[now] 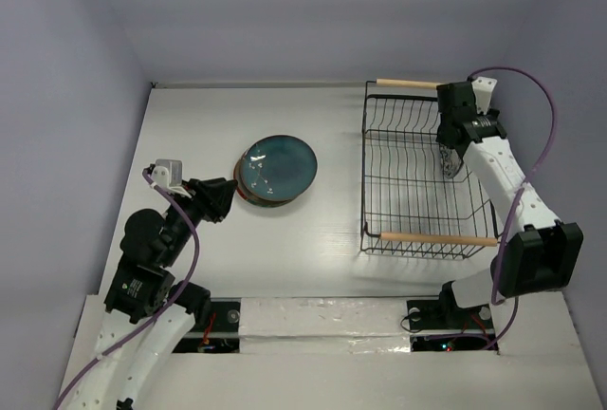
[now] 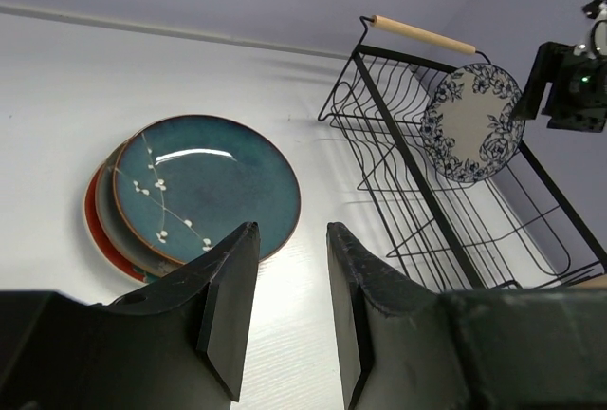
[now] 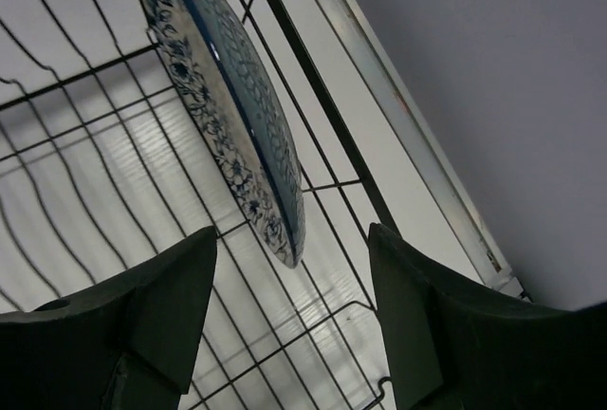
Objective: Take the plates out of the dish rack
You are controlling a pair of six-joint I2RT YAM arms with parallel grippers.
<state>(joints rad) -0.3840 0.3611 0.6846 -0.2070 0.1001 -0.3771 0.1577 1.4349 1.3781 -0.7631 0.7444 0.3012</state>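
Observation:
A stack of plates (image 1: 275, 171) lies on the table left of the dish rack (image 1: 427, 173), with the dark teal plate (image 2: 204, 187) on top. A grey-brown rim and a red rim (image 2: 95, 232) show beneath it. The white plate with blue floral rim (image 2: 471, 123) stands upright at the rack's far right side. My right gripper (image 1: 451, 163) is open, its fingers either side of that plate's edge (image 3: 237, 116), not touching. My left gripper (image 2: 289, 232) is open and empty, just near the stack's left side.
The rack (image 2: 398, 144) has wooden rod handles at its far end (image 1: 408, 83) and near end (image 1: 438, 238). The other wire slots (image 3: 95, 144) hold nothing. Grey walls close the table at the back and both sides.

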